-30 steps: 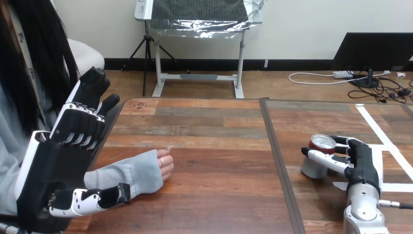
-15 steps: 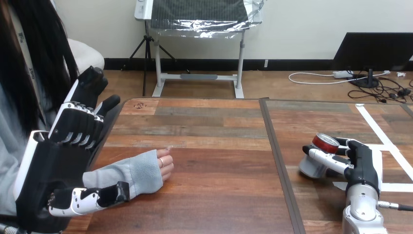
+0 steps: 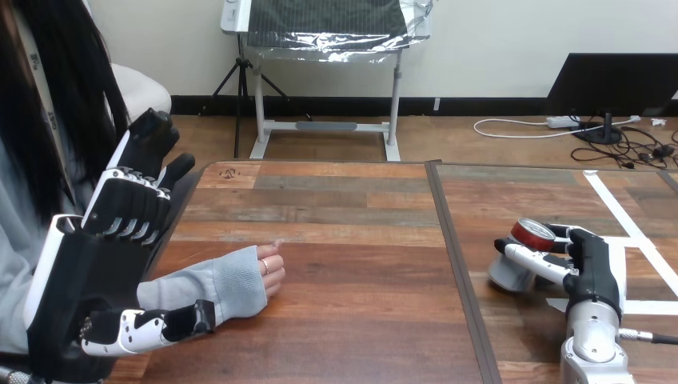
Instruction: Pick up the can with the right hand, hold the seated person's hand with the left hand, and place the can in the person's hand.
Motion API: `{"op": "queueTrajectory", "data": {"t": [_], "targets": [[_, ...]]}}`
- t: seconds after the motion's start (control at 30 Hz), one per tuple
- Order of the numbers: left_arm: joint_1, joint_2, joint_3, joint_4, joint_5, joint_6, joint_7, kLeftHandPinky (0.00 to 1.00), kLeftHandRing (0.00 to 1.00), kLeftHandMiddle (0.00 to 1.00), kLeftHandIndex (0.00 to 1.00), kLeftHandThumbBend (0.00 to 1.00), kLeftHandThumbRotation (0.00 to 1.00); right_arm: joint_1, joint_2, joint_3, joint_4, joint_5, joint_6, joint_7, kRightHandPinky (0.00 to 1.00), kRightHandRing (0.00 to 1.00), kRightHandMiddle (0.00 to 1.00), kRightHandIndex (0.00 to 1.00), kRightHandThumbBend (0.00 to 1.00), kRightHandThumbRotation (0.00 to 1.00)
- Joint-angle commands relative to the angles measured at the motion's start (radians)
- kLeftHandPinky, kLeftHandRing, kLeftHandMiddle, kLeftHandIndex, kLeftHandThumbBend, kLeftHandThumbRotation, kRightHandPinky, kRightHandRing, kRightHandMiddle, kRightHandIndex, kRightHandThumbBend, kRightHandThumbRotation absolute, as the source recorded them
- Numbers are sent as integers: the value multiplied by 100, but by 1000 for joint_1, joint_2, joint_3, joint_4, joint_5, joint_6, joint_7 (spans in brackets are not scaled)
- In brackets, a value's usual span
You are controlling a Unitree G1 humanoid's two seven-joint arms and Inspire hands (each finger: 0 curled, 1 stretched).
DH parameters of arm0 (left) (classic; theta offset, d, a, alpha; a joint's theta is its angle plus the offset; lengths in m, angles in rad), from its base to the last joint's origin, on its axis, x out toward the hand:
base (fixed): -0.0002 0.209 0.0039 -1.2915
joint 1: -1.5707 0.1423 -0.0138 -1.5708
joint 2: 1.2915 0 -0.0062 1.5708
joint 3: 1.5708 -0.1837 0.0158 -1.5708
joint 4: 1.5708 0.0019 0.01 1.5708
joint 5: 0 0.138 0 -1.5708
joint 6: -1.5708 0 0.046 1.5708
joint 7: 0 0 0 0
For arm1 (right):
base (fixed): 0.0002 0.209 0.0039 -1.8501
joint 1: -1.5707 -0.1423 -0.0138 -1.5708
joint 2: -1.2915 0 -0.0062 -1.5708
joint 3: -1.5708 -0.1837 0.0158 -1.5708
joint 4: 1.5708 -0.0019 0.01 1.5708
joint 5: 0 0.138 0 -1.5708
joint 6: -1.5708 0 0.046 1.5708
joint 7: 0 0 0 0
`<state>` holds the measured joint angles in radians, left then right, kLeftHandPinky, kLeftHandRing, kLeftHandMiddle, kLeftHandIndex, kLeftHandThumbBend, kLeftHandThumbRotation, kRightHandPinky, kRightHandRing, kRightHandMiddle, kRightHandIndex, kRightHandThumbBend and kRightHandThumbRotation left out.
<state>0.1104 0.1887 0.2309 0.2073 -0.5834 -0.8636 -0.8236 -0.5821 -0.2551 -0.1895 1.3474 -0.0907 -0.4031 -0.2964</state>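
Wooden bench (image 3: 360,240) boards fill the middle of the view, with white tape (image 3: 616,212) lines at the right end. Near those lines the can (image 3: 505,277) is gripped in the right hand (image 3: 593,268): the thumb lies across its near side and the fingers (image 3: 560,234) curl round its far side. Earlier the can stood upright with its top facing up; now it leans, the red top turned up and to the left and the silver base swung a little further left, its lower edge close to the bench. The right hand has hardly shifted. At the left, the left hand (image 3: 84,272) is in the same raised spot, fingers straight and spread wide, holding nothing, its thumb low beside the grey sleeve. The person's hand (image 3: 270,270) rests unmoved on the bench, loosely curled, well apart from the can.
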Motion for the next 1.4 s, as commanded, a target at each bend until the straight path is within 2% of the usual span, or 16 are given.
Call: {"op": "queueTrajectory", "data": {"t": [0.0,0.2,0.4,0.5,0.6,0.8,0.9,1.0,1.1,1.2,1.37], "targets": [[-44,-4,6,1,14,-21,14,95,100,100,95,100,34,-47,11,19,-48,-13,-63,-5,41,47,55,58,76,0],[-47,-7,7,14,17,-19,24,93,99,98,93,100,34,-48,19,21,-60,-8,-108,8,41,48,55,57,76,0],[-58,-13,1,24,11,-24,21,93,98,97,92,100,32,-52,27,9,-65,15,-140,44,42,48,54,57,74,0],[-45,-17,-6,-4,25,2,47,93,98,97,92,100,32,-52,30,-3,-67,36,-159,80,42,47,53,57,73,0],[-52,-29,-8,-3,27,7,64,93,97,96,91,100,31,-57,33,2,-72,35,-155,74,41,46,52,57,73,0],[-68,-18,-12,14,45,-2,63,92,97,96,91,100,29,-53,36,7,-89,33,-205,101,40,45,52,57,71,0],[-83,-19,-12,26,58,-20,64,92,97,96,92,100,28,-58,37,4,-92,37,-201,106,40,45,52,57,71,0],[-95,-16,-3,39,113,-62,84,92,97,97,93,100,29,-62,40,-4,-94,50,-196,126,41,46,53,58,70,0],[-81,1,13,21,217,-40,154,90,96,97,93,100,31,-60,40,2,-105,45,-216,124,41,46,53,57,70,0],[-100,20,-2,46,199,-63,127,90,97,98,94,100,30,-60,34,17,-110,30,-224,119,41,47,53,57,70,0],[-104,32,6,60,256,-70,162,91,98,98,95,100,25,-62,36,20,-122,33,-226,122,42,48,54,57,70,0]]}}
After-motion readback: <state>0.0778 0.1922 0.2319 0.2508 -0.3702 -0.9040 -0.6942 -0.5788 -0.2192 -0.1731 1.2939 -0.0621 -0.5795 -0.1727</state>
